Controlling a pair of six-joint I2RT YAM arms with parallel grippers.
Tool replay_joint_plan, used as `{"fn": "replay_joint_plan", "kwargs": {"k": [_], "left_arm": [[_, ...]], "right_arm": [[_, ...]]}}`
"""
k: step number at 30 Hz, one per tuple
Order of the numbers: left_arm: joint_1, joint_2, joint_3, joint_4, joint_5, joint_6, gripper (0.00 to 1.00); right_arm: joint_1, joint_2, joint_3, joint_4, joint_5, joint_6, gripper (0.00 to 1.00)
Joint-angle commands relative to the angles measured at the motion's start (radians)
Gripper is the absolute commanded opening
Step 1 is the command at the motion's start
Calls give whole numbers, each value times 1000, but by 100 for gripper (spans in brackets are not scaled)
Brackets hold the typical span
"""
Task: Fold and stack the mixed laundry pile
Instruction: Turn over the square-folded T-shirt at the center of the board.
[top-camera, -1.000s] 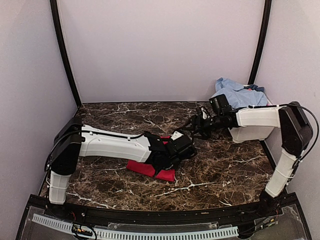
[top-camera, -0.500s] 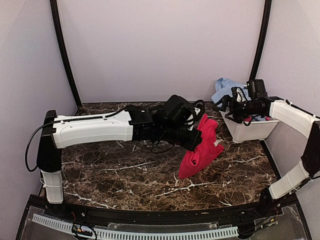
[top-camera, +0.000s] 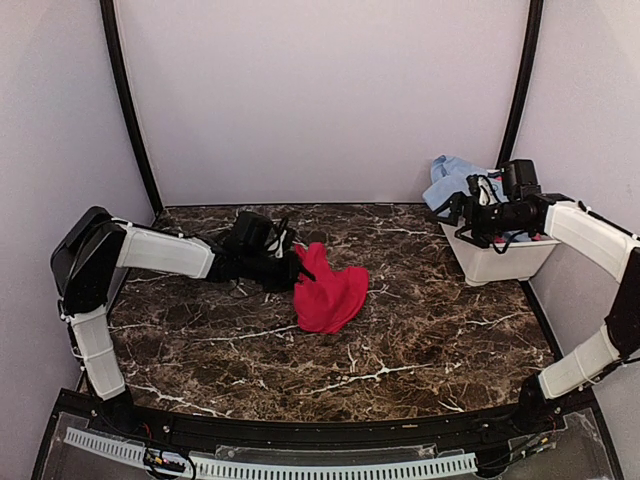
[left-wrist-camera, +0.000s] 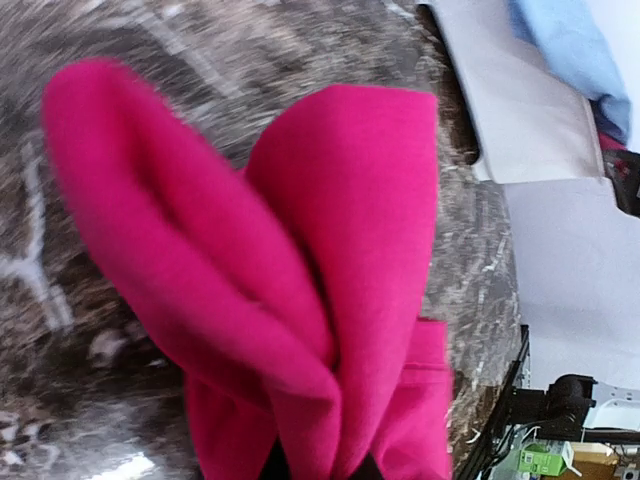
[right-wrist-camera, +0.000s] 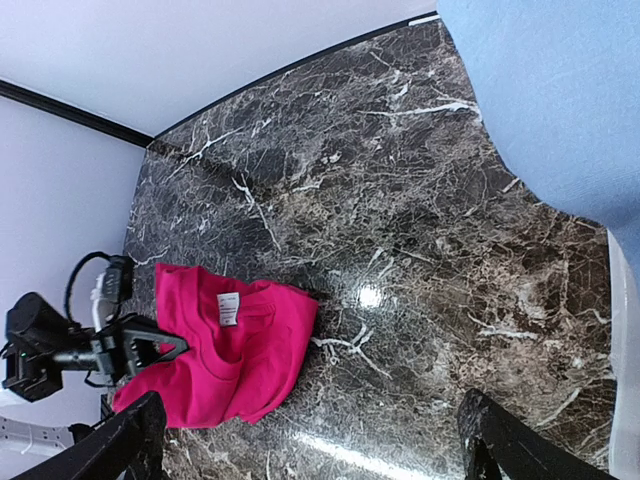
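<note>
Top external view: the left gripper (top-camera: 288, 266) sits left of centre, low over the marble table (top-camera: 430, 340). Its fingers are closed on the upper left edge of a red garment (top-camera: 332, 298). The garment lies in a loose, crumpled heap at the middle of the frame, resting on the table and spreading down and to the right from the grip. In the left wrist view the same cloth fills most of the frame as pink-red folds, bunched together at the bottom edge where the fingers pinch it. The right wrist view shows a white label on the garment.

At the right of the top view a white tub (top-camera: 500, 262) stands on the table by the wall. A light-blue shirt (top-camera: 455, 178) is heaped in it and spills over its far rim. The left wrist view also shows a second red piece (left-wrist-camera: 612, 140) inside. The right gripper (top-camera: 452, 212) hovers by the tub's left rim, well apart from the red garment. Its fingers stand wide apart with nothing between them, as the right wrist view shows.
</note>
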Motion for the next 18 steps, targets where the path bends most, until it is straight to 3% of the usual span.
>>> {"fn": "replay_joint_plan", "kwargs": {"k": [1,13,16,18], "left_arm": [[67,-3,-111,152,83,-45,6],[262,-36,-194,183,126,-7,8],[316,-36,-178,113,112,39,12],[359,-31,-176,89,104,61,23]], "right_arm": [[-4,-3,-23,22,-45,-19,99],[-1,-7,-31,32,-79,-30,99],[1,-2,-25,31,-84,-31,99],[8,6,-21,36,-90,-32,99]]}}
